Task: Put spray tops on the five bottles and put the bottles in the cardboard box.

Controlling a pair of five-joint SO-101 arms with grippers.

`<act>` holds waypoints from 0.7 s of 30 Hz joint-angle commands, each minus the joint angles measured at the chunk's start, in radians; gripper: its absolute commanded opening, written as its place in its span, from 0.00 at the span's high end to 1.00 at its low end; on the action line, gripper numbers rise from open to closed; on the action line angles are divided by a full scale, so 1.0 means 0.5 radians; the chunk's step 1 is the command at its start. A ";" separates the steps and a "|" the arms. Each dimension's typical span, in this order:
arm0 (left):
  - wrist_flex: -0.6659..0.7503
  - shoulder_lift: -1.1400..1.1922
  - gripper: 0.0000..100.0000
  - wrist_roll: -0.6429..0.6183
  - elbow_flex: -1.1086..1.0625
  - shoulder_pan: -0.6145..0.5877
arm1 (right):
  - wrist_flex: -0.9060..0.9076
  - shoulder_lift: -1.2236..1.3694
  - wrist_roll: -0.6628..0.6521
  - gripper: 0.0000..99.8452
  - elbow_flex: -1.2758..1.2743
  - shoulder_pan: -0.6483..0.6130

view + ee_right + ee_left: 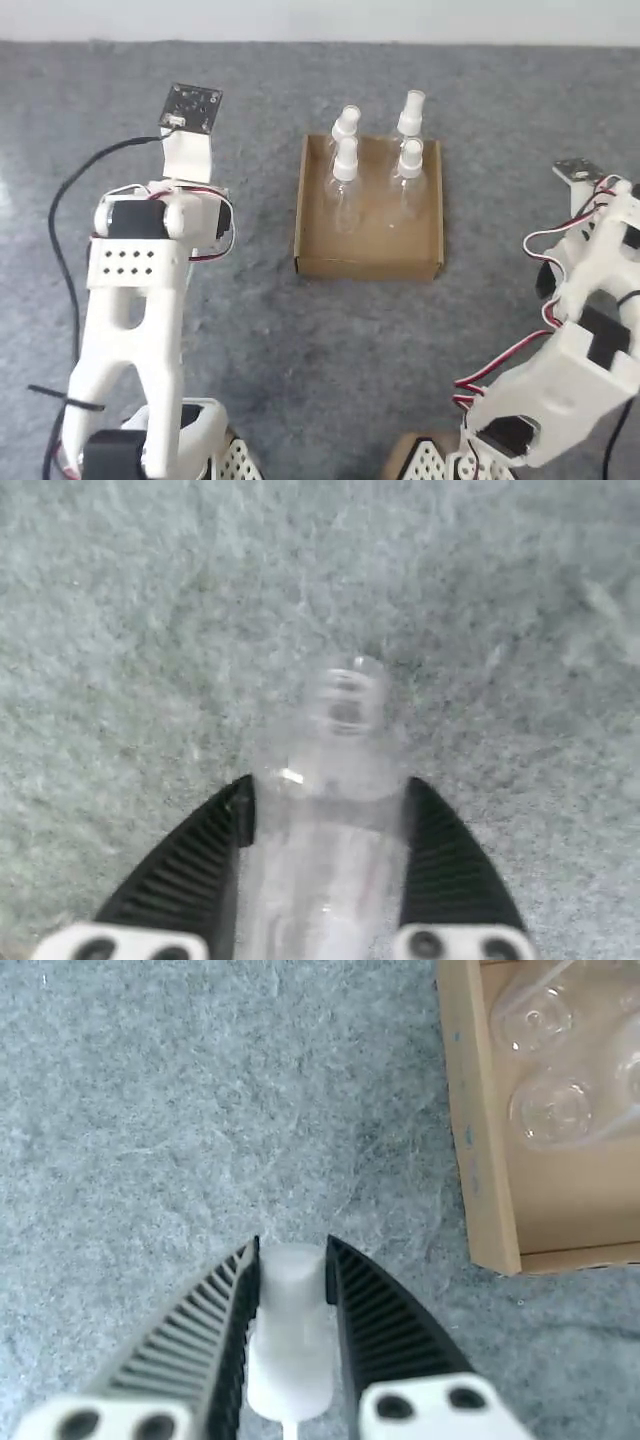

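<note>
In the left wrist view my left gripper [292,1260] is shut on a white spray top [290,1330], held above grey carpet beside the cardboard box [480,1140]. The right wrist view has my right gripper [328,800] closing on a clear bottle [335,780] whose open neck has no top. From the high view the cardboard box [368,262] stands at the middle, and several clear bottles with white spray tops [346,160] stand upright in it. The left arm [160,240] is left of the box; the right arm [590,290] is at the right edge.
Grey carpet [260,340] covers the table around the box. A black cable [75,200] loops along the left arm. The arms' bases [190,440] sit at the near edge.
</note>
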State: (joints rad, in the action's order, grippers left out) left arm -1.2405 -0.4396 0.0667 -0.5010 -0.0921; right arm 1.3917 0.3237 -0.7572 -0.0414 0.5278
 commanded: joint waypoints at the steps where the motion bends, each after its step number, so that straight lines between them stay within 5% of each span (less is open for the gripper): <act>1: 0.046 -0.101 0.99 -0.015 0.014 0.000 | 0.020 -0.041 0.000 0.99 0.120 -0.035; 12: -0.021 -0.365 0.99 -0.098 0.146 -0.006 | 0.026 -1.122 0.304 0.99 -0.021 -0.149; 16: -0.110 -0.543 0.99 -0.212 0.345 0.006 | 0.005 -1.729 0.430 0.99 -0.411 -0.594; 21: -0.104 -0.666 0.99 -0.408 0.652 0.000 | -0.133 -2.392 0.687 1.00 -0.859 -1.441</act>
State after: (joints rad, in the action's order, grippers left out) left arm -1.2881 -0.7188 -0.0821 -0.2923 -0.0921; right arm 1.3732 -0.6521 -0.4918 -0.3959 0.0491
